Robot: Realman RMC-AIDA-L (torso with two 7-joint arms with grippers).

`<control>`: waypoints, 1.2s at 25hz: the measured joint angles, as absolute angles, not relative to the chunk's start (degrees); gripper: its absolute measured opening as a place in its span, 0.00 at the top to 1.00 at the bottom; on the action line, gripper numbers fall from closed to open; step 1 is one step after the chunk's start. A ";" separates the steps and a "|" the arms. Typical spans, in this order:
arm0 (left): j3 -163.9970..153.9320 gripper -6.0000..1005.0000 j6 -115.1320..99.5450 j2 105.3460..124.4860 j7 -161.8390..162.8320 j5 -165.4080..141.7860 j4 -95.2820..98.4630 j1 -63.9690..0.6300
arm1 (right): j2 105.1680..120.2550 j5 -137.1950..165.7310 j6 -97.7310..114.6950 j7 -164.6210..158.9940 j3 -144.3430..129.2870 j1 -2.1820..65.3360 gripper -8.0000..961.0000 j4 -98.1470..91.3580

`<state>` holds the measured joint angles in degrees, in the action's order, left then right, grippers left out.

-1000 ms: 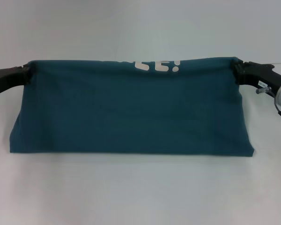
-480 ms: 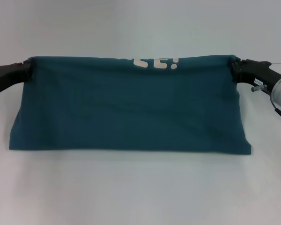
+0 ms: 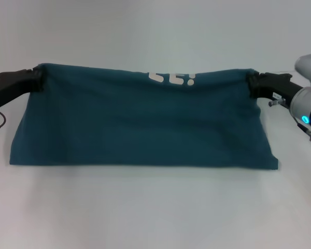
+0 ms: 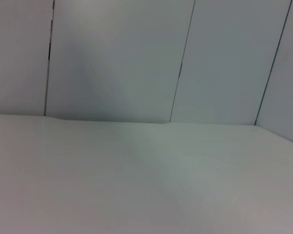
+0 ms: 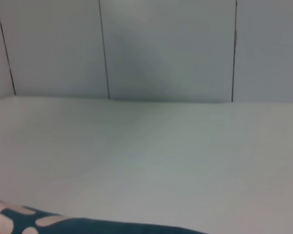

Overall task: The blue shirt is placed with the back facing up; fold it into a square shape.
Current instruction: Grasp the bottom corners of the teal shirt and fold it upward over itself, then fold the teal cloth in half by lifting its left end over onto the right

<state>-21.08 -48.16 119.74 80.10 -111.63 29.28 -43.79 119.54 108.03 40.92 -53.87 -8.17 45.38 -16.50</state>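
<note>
**Blue shirt held up by both corners above the bench**

While its lower fold line rests on the white bench [image 3: 155, 207], the blue shirt [image 3: 140, 124] is held raised along its far edge, stretched between the two hands. The left hand [image 3: 37, 80] is clamped on the shirt's left upper corner, and the right hand [image 3: 251, 83] is clamped on the right upper corner — cloth is bunched at both grips. The upper edge sags slightly between them. White block letters [image 3: 173, 78] are partly seen at the top edge, cut off by the fold. The lower edge lies straight across the bench, wider than the held edge, so the cloth slopes outward at both sides.

In the right wrist view, a strip of the teal cloth [image 5: 88, 226] with white lettering is seen — beyond it, bare bench and a panelled wall [image 5: 166, 48]. In the left wrist view only bench and wall are seen.
</note>
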 joint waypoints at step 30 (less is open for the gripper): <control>-25.22 0.08 -54.24 119.79 94.91 -108.14 37.28 -32.71 | 116.61 100.35 53.33 -74.20 -21.20 34.37 0.13 -21.67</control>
<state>-25.22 -54.24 119.79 94.91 -108.14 37.28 -32.71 116.61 100.35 53.33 -74.20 -21.20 34.37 -21.67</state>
